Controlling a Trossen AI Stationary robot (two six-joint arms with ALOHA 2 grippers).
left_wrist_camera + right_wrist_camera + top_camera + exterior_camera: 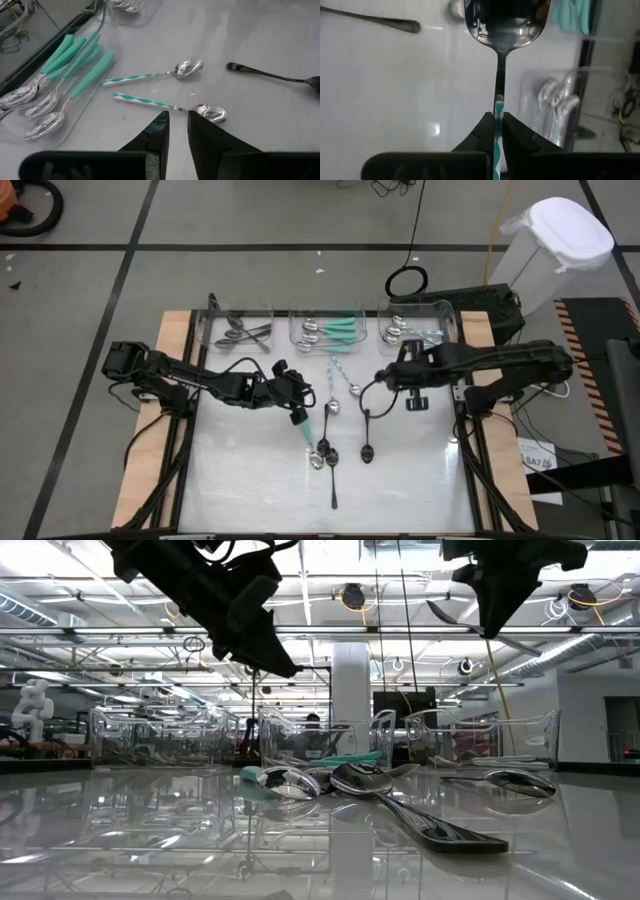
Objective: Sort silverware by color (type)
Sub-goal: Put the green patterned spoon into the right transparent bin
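My right gripper (498, 131) hangs over the right part of the table and is shut on a silver spoon with a teal-and-white striped handle (506, 22). My left gripper (178, 131) hovers left of centre (298, 410), its fingers a narrow gap apart and holding nothing. Two striped-handled spoons (150, 76) (167, 105) lie flat on the table just ahead of it. A teal-handled spoon (308, 436) and dark spoons (367, 435) (331, 472) lie toward the near side. My right gripper pinches the spoon's striped handle (498, 111) between its two fingers, close to where the stripes meet the bare metal neck. The spoon runs along the fingers and sticks straight out ahead, bowl (506, 22) foremost. It is lifted clear of the table.
Three clear bins stand along the far edge: the left one (240, 330) holds dark and silver spoons, the middle one (330, 330) teal-handled spoons, the right one (412, 332) pale-handled spoons. A white lidded bin (555, 240) stands off the table at far right.
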